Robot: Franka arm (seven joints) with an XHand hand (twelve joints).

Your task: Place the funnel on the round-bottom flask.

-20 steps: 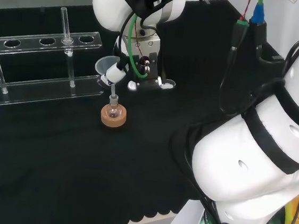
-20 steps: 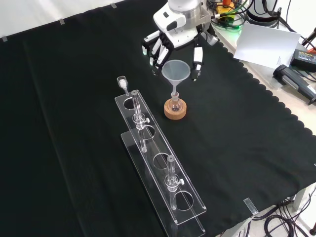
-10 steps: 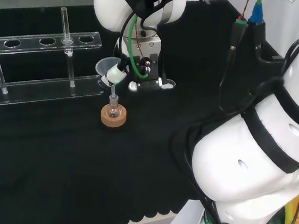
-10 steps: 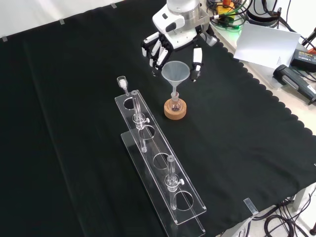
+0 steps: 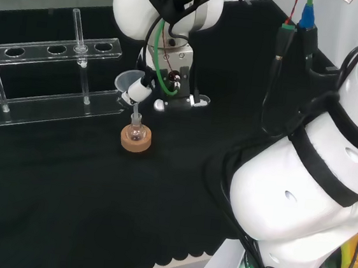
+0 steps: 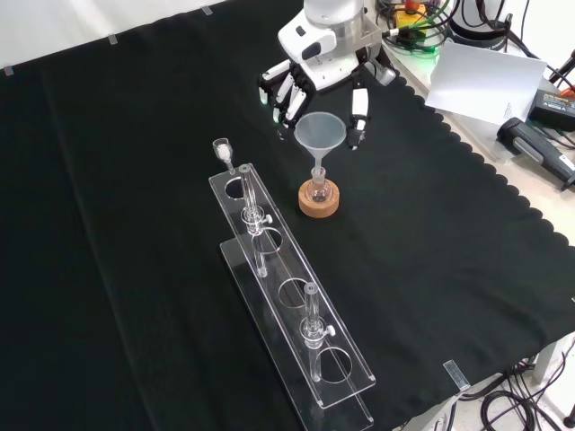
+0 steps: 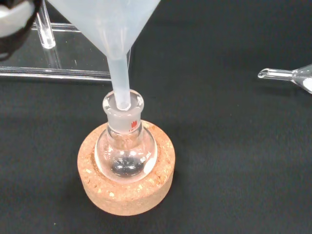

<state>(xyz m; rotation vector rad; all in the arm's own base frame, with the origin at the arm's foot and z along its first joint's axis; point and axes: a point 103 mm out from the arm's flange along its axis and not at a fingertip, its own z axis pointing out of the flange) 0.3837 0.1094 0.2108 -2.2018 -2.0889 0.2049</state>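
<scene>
A translucent funnel [image 6: 319, 131] stands with its stem in the neck of a small round-bottom flask [image 6: 317, 190], which rests upright on a cork ring [image 6: 319, 206]. The wrist view shows the stem [image 7: 119, 83] inside the flask's neck [image 7: 123, 108] and the cork ring [image 7: 127, 187] under the bulb. My hand [image 6: 316, 70] hangs just behind and above the funnel. It is holding the funnel, with fingers [image 6: 287, 93] and thumb [image 6: 357, 111] to either side of the rim. From the head view, the funnel [image 5: 128, 79] sits above the flask [image 5: 135, 128] beside my hand [image 5: 139, 90].
A long clear rack [image 6: 292, 292] with upright glass tubes stands left of the flask in the front view and behind it in the head view [image 5: 43, 81]. A small clear glass piece [image 7: 287, 75] lies on the cloth nearby. Papers and cables lie off the cloth's right edge.
The funnel has stayed seated in the flask's neck. My hand has hardly moved, still holding the funnel.
</scene>
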